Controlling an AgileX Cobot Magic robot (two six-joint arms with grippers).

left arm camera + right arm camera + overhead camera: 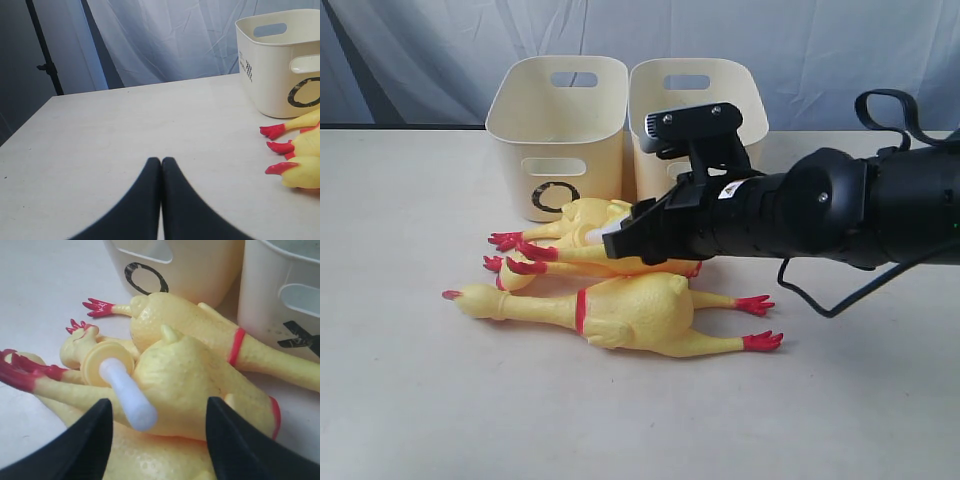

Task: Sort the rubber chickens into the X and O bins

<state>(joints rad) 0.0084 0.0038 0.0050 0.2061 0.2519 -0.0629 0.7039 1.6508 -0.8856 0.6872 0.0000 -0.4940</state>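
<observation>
Three yellow rubber chickens lie in a pile before the bins. The largest chicken [620,312] lies nearest the front, its red feet to the right. Two smaller chickens [582,222] [555,268] lie behind it. My right gripper [620,240] [157,407] is open, its jaws above the middle chicken's body [190,385], whose white squeaker tube [127,395] points at the camera. The O bin [558,130] [172,267] stands at the back left, the X bin [720,90] [280,295] beside it, partly hidden by the arm. My left gripper [161,160] is shut and empty over bare table.
The pale table [410,380] runs wide to the left and front. A grey curtain [420,50] hangs behind. A black cable [840,300] loops under the right arm. A dark stand [45,65] shows beyond the table edge in the left wrist view.
</observation>
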